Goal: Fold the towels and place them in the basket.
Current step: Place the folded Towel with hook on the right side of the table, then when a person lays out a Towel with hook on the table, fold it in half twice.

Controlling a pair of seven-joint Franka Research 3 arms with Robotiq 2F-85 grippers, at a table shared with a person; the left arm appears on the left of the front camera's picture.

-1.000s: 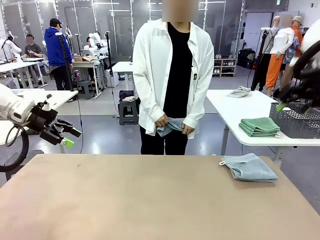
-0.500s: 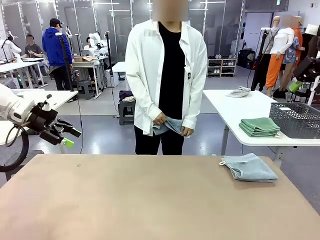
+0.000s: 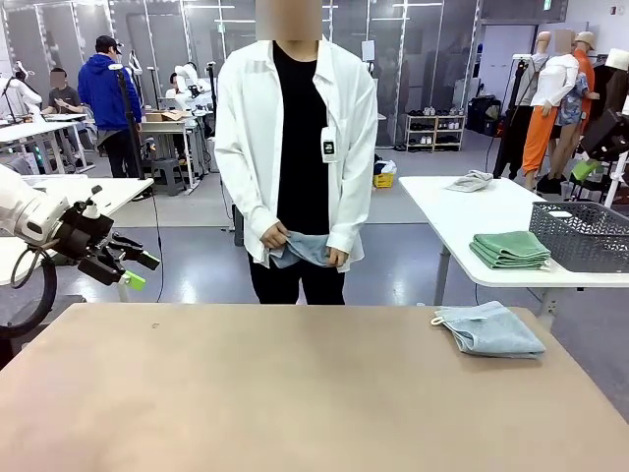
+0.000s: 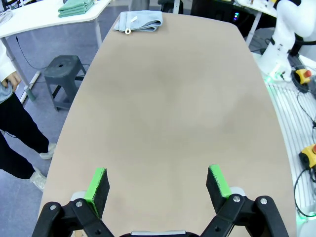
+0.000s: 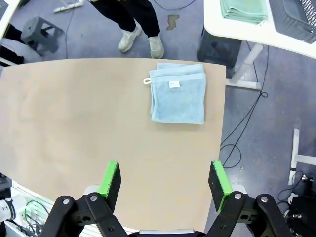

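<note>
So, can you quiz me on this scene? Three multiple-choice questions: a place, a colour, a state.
1. The folded towel lies: A on the floor; B on the brown table; C on a stool.
2. The cloths beside the basket are: A green; B red; C yellow.
3. The left tool is: A shut on a towel; B open, empty; C shut, empty.
Answers: B, it rests at the table's far right corner; A, the stack is plainly green; B, its pads stand wide apart, nothing between.
</note>
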